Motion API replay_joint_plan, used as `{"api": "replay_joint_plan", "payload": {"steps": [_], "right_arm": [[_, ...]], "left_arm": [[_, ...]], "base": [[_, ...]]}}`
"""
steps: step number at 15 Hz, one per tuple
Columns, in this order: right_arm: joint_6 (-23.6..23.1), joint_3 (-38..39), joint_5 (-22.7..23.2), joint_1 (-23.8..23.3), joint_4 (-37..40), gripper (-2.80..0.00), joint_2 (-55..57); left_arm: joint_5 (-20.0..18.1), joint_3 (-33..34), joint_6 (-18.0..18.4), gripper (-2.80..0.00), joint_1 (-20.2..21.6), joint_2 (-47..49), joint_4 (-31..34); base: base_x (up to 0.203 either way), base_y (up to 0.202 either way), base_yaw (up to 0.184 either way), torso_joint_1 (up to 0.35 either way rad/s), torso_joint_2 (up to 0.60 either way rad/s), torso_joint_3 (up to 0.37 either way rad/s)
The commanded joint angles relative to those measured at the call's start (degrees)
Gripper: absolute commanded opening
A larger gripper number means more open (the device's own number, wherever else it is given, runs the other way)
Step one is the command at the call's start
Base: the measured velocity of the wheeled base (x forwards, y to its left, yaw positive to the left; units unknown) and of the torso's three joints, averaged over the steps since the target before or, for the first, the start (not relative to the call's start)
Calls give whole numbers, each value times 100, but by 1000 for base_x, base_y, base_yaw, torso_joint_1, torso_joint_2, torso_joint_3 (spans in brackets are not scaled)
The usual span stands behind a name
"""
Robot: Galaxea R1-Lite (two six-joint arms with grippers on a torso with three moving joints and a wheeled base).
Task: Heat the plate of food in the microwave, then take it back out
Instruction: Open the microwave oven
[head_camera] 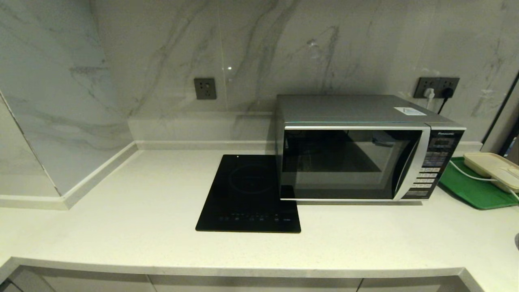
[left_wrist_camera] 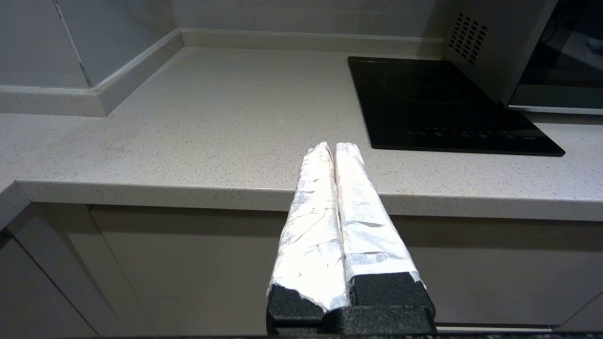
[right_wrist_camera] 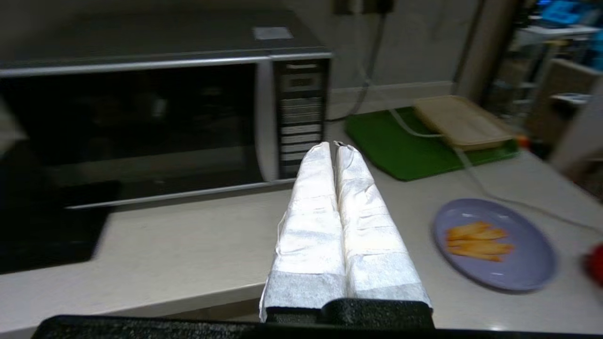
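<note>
The silver microwave (head_camera: pixel 357 150) stands on the counter with its dark glass door closed; it also shows in the right wrist view (right_wrist_camera: pixel 141 117) and at the edge of the left wrist view (left_wrist_camera: pixel 518 52). The lavender plate of food (right_wrist_camera: pixel 494 247) with orange sticks lies on the counter to the right of the microwave, out of the head view. My right gripper (right_wrist_camera: pixel 333 145) is shut and empty, hovering before the microwave's keypad corner, left of the plate. My left gripper (left_wrist_camera: pixel 333 147) is shut and empty, at the counter's front edge left of the cooktop. Neither arm shows in the head view.
A flat black cooktop (head_camera: pixel 249 194) lies beside the microwave's left side. A green tray (head_camera: pixel 478 190) with a cream rectangular box (head_camera: pixel 492 168) sits right of the microwave, a white cable (right_wrist_camera: pixel 471 169) trailing over it. A red object (right_wrist_camera: pixel 596 263) lies to the right of the plate.
</note>
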State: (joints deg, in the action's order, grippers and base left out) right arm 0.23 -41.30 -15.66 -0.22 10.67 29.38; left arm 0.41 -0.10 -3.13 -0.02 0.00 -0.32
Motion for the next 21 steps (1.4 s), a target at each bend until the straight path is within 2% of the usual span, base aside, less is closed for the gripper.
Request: {"api": "replay_joint_plan", "payload": {"steps": [1, 3, 4, 5, 6, 7, 11, 14, 16, 18, 21], "right_arm": [[-607, -363, -572, -4, -3, -280, 1338], [-698, -395, -1096, -5, -48, -280, 1973], [-712, -397, -1617, 15, -79, -280, 2358], [-721, -387, -2095, 117, -112, -280, 2662], [-726, -364, -2318, 372, -134, -280, 2813], [-693, -343, -2394, 500, -170, 0, 3016], [193, -310, -2526, 706, -1021, 0, 4332], [1538, -404, -3246, 1232, -1486, 0, 5626], [2216, -508, -3525, 1596, -1649, 0, 6353], [2584, -802, -3625, 1732, -1763, 0, 6881], [2757, -1222, -3647, 1763, -1833, 0, 7336]], "left_arm": [[3, 1, -3, -280, 2, 0, -3], [3, 1, -3, -280, 2, 0, -3], [3, 1, -3, -280, 2, 0, -3], [3, 1, -3, -280, 2, 0, -3], [11, 1, -3, -280, 2, 0, -3], [3, 1, -3, -280, 2, 0, -3], [8, 1, -3, -280, 2, 0, -3], [3, 1, -3, -280, 2, 0, -3], [3, 1, -3, -280, 2, 0, -3], [11, 1, -3, -280, 2, 0, -3], [3, 1, -3, -280, 2, 0, -3]], "base": [[0, 0, 0, 0, 0, 0], [0, 0, 0, 0, 0, 0], [0, 0, 0, 0, 0, 0], [0, 0, 0, 0, 0, 0], [0, 0, 0, 0, 0, 0], [0, 0, 0, 0, 0, 0], [0, 0, 0, 0, 0, 0], [0, 0, 0, 0, 0, 0], [0, 0, 0, 0, 0, 0], [0, 0, 0, 0, 0, 0], [0, 0, 0, 0, 0, 0]]}}
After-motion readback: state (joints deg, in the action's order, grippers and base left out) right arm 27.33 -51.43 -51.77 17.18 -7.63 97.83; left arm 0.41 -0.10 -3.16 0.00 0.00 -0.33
